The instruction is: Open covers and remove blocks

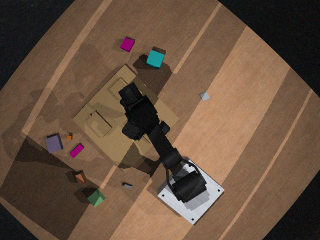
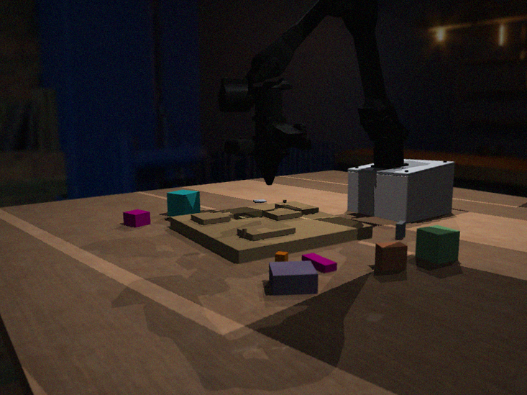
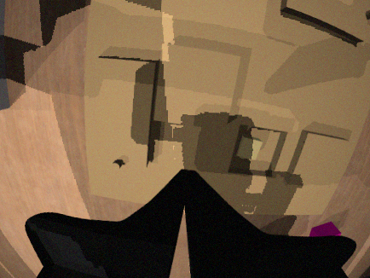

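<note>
Pressing together with nothing between them, the fingers (image 2: 269, 181) hang above the puzzle board (image 1: 165, 111) (image 2: 301, 244) (image 3: 111, 181). Below, one well stands uncovered, a pale block (image 3: 255, 147) still down inside, its likely cover (image 1: 118, 85) (image 2: 210, 217) (image 3: 328, 158) beside it. So one opening seems done; lifting that block out remains. No well shows by the knobbed cover (image 1: 99, 124) (image 2: 271, 232) (image 3: 324, 14), so it may yet need opening. Farther out, a cyan cube (image 1: 154, 58) (image 2: 183, 202) and other coloured pieces lie on the bench; whether any came from the board, I cannot tell. From above, the arm hides the fingertips and mid-board; shadows blur the covers' edges.
</note>
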You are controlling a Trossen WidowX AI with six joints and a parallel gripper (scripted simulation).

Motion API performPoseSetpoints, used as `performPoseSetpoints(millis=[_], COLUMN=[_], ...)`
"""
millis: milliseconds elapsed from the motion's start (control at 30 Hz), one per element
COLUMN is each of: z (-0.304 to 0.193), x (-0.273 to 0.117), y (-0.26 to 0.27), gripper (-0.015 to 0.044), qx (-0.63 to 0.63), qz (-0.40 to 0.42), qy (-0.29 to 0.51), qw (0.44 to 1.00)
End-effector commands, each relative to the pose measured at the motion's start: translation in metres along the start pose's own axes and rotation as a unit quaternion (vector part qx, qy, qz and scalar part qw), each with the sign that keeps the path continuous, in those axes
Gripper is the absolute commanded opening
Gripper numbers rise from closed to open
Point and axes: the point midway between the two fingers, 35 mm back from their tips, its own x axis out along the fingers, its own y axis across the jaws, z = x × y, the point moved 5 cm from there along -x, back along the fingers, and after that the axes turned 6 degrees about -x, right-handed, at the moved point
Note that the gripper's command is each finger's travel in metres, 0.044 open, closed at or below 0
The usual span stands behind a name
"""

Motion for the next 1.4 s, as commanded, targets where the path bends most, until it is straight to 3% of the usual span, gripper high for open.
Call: performPoseSetpoints(millis=[0,1367], z=[0.000,0.000], x=[0.000,0.032], y=[0.000,-0.002], gripper=[0.0000,0.0000], qx=[-0.003,-0.003], qz=[-0.001,-0.001], qy=[-0.001,-0.001], qw=[1.000,1.000])
